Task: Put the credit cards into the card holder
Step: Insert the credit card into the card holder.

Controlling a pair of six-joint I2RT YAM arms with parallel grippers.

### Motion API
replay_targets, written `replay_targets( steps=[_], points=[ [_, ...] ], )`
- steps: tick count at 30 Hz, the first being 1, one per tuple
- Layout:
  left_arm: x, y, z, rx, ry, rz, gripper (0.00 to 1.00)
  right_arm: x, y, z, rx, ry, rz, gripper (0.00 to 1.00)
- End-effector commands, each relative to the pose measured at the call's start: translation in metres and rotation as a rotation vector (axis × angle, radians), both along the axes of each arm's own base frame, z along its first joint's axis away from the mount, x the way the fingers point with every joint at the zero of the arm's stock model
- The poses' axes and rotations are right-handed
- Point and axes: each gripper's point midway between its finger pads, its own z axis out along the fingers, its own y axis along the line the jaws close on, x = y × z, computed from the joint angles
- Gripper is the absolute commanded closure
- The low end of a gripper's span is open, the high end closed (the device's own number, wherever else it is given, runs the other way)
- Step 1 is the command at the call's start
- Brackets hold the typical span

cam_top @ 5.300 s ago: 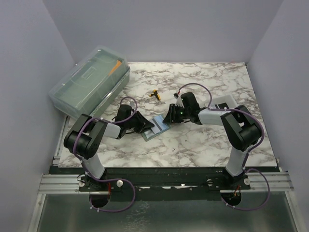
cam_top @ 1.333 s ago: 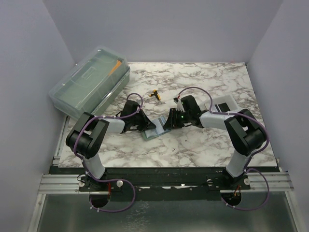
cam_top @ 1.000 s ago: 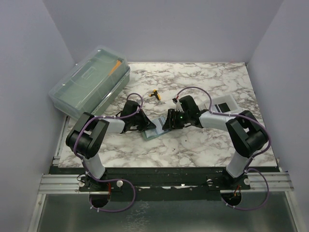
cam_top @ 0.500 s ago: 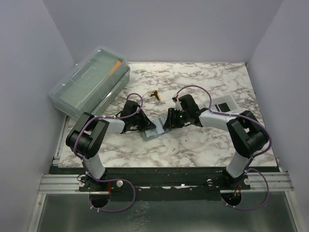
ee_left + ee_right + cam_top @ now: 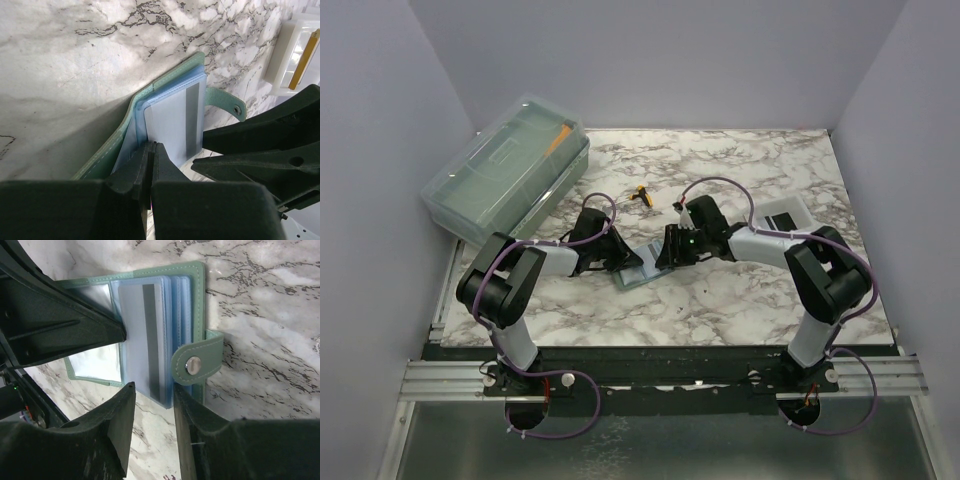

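Marble-patterned table [image 5: 740,300] enclosed by plain lavender walls. The card holder [image 5: 642,268] lies open and flat near the table's centre, directly between the two grippers. Its green cover [image 5: 125,125] is spread, the clear bluish pockets face up, and the snap tab [image 5: 197,365] projects from one side. One credit card [image 5: 172,125], pale with a grey stripe along its length, rests on the pocket stack [image 5: 137,340]; whether it is seated inside a pocket cannot be determined. The left gripper [image 5: 617,255] is at the holder's middle, fingers pressed together on the edge of a clear pocket leaf [image 5: 150,152]. The right gripper [image 5: 665,255] is at the holder's right side, fingers apart, with the end of the striped card between them [image 5: 153,386]. A translucent lidded box [image 5: 505,170] stands well to the far left of the holder. A small yellow-and-black object [image 5: 640,195] lies just beyond the holder. A white tray [image 5: 785,215] sits to the holder's right.
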Motion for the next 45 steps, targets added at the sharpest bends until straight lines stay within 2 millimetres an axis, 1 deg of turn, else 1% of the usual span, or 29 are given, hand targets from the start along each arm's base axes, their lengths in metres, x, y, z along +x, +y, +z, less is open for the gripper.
replay_targets(
  steps=[1,4,8,17,24,27,30,33,36,38,41,45],
  points=[
    [-0.030,0.016,-0.038,0.087,0.126,-0.011,1.00,0.006,-0.001,0.008,-0.050,-0.039,-0.008,0.57],
    [-0.031,0.016,-0.038,0.086,0.125,-0.011,1.00,0.008,-0.007,0.012,-0.080,-0.058,-0.024,0.55],
    [-0.031,0.015,-0.038,0.084,0.125,-0.012,1.00,0.006,-0.006,0.016,-0.067,-0.060,-0.017,0.55],
    [-0.031,0.016,-0.037,0.082,0.122,-0.012,1.00,0.001,0.005,0.006,-0.032,-0.027,0.011,0.61],
    [-0.032,0.016,-0.037,0.082,0.122,-0.011,1.00,-0.001,0.011,0.004,-0.007,-0.013,0.020,0.63],
    [-0.031,0.016,-0.036,0.080,0.120,-0.011,1.00,-0.001,0.013,0.009,0.004,-0.019,0.020,0.65],
    [-0.031,0.017,-0.033,0.078,0.111,-0.008,1.00,-0.001,0.016,0.019,0.025,-0.032,0.022,0.69],
    [-0.031,0.017,-0.026,0.076,0.097,-0.004,0.98,-0.002,0.019,0.029,0.051,-0.043,0.025,0.70],
    [-0.029,0.017,-0.016,0.073,0.080,-0.001,0.94,-0.002,0.023,0.030,0.073,-0.039,0.038,0.70],
    [-0.029,0.018,-0.009,0.071,0.069,0.003,0.90,-0.003,0.028,0.030,0.101,-0.036,0.048,0.70],
    [-0.029,0.022,0.007,0.071,0.039,0.017,0.83,-0.001,0.033,0.036,0.146,-0.054,0.046,0.68],
    [-0.030,0.027,0.034,0.054,-0.008,0.032,0.71,-0.003,0.043,0.039,0.181,-0.028,0.075,0.67]
  ],
)
